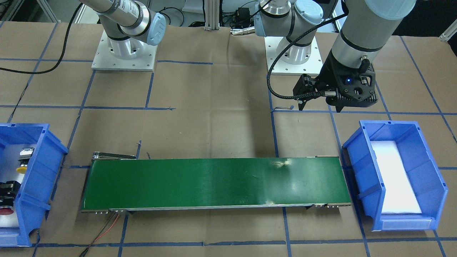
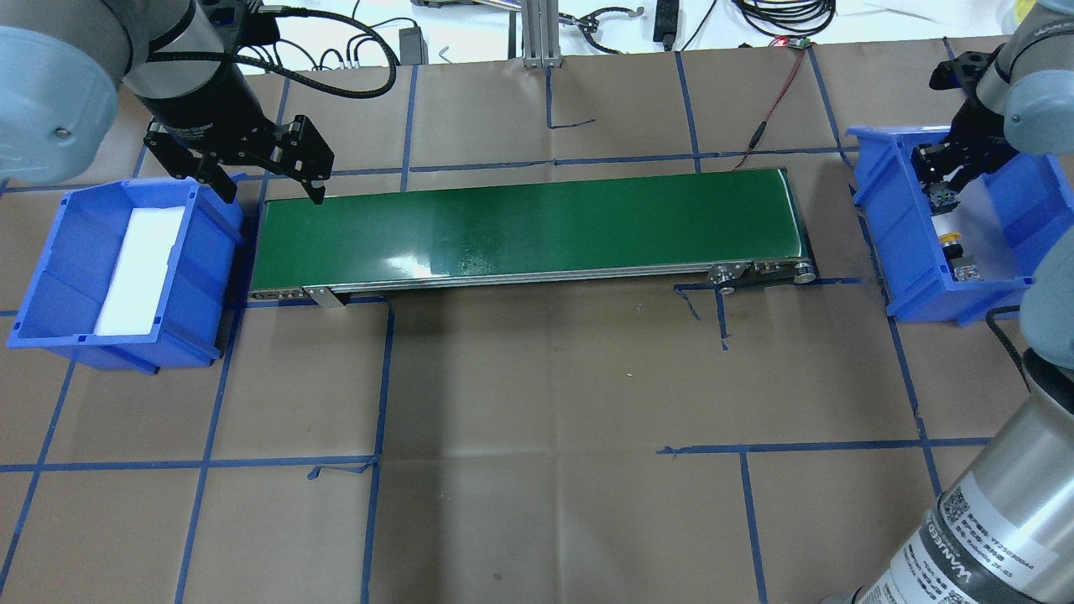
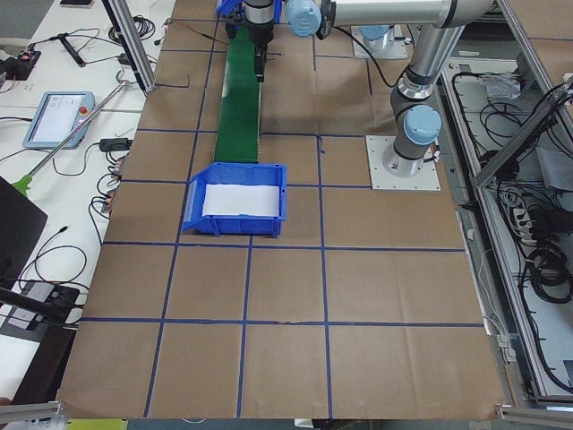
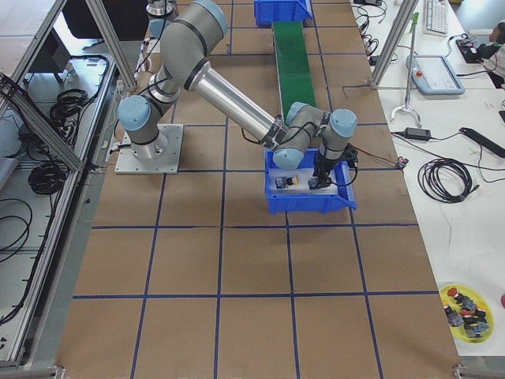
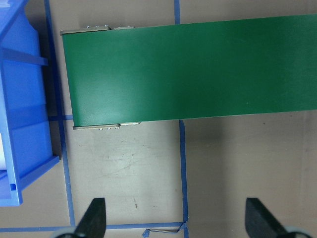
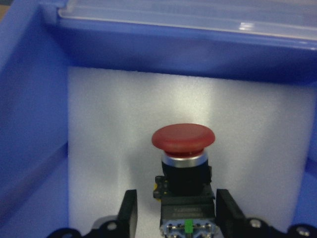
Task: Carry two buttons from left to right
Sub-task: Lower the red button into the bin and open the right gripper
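The red button [image 6: 183,139] lies on its side on white foam in the blue bin [image 2: 881,210] on my right side. My right gripper [image 6: 174,201] is lowered into this bin, open, with one finger on each side of the button's black body and a small gap on one side only. It shows as a black shape in the front view [image 1: 9,189] above the red cap [image 1: 5,210]. The yellow button [image 2: 951,241] lies in the same bin, beside the gripper. My left gripper [image 2: 273,193] is open and empty, above the left end of the green conveyor belt [image 2: 520,226].
A second blue bin [image 2: 205,277] with a bare white foam pad stands by the belt's left end, beside my left gripper. The table is brown paper with blue tape lines. Red and black wires [image 2: 776,92] run off the belt's far right end.
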